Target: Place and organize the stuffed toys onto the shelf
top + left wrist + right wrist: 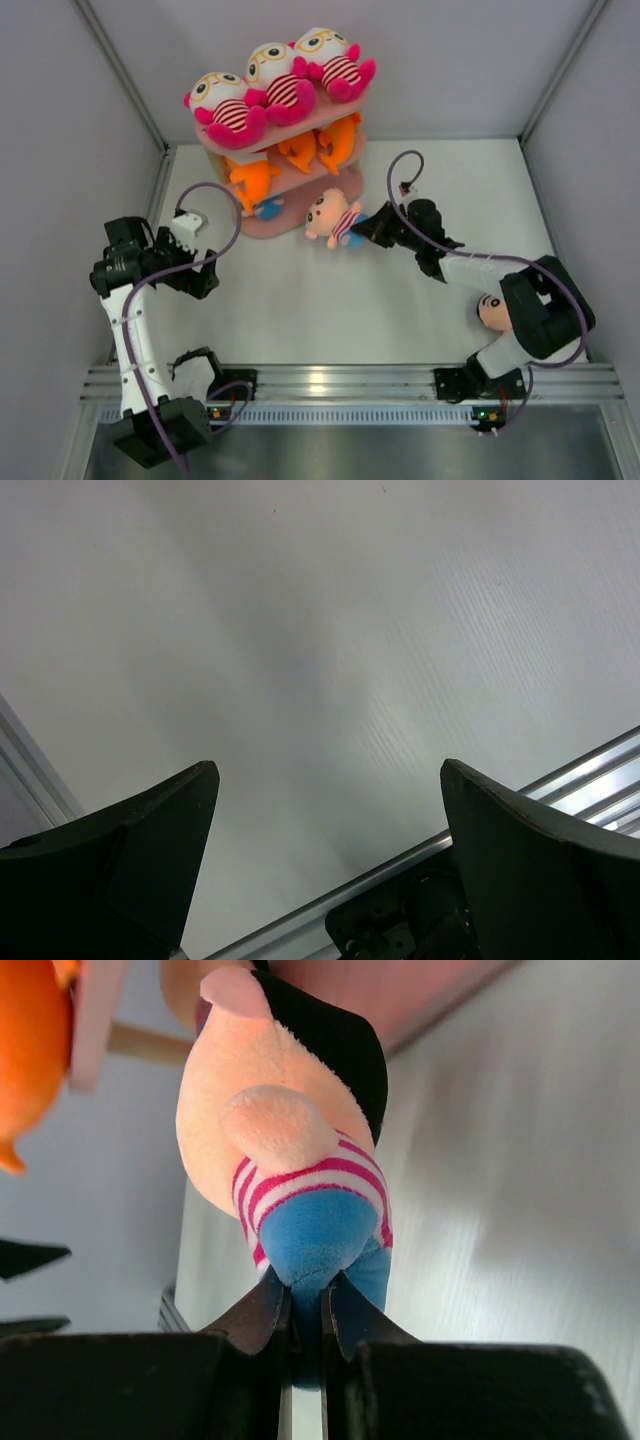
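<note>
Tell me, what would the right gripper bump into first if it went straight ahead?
Probably the pink shelf: the right gripper, shut on the striped doll, points at its bottom board, so the doll would touch first.

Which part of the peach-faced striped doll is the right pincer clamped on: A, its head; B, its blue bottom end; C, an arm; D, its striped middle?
B: the right wrist view shows the right pincer shut on the blue end of the peach-faced striped doll, below its stripes.

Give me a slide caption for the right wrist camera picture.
Right gripper pinching the blue bottom of a peach-faced striped doll, pink shelf just beyond.
</note>
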`<action>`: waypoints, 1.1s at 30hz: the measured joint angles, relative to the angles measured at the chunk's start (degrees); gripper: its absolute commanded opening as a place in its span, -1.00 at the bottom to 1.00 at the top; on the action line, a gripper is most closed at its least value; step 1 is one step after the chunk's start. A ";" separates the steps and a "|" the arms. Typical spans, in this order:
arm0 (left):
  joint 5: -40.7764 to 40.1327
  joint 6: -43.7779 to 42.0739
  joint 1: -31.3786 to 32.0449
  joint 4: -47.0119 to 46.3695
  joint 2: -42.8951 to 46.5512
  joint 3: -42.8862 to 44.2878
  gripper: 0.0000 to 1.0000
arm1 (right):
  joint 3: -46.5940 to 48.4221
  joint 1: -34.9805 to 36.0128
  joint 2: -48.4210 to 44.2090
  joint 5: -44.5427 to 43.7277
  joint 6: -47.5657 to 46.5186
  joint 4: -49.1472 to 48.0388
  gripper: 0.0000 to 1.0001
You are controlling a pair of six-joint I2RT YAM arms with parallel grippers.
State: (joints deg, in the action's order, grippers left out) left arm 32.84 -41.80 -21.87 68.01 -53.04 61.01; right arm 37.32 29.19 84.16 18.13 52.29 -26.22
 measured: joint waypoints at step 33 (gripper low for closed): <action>-4.98 0.13 0.11 0.07 -10.62 2.95 0.96 | 34.99 -3.21 38.12 -19.32 16.22 -5.27 0.45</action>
State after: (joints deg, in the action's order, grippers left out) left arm 27.86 -41.67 -21.76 68.07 -63.66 63.96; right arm 72.31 25.98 122.28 -1.19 68.51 -31.48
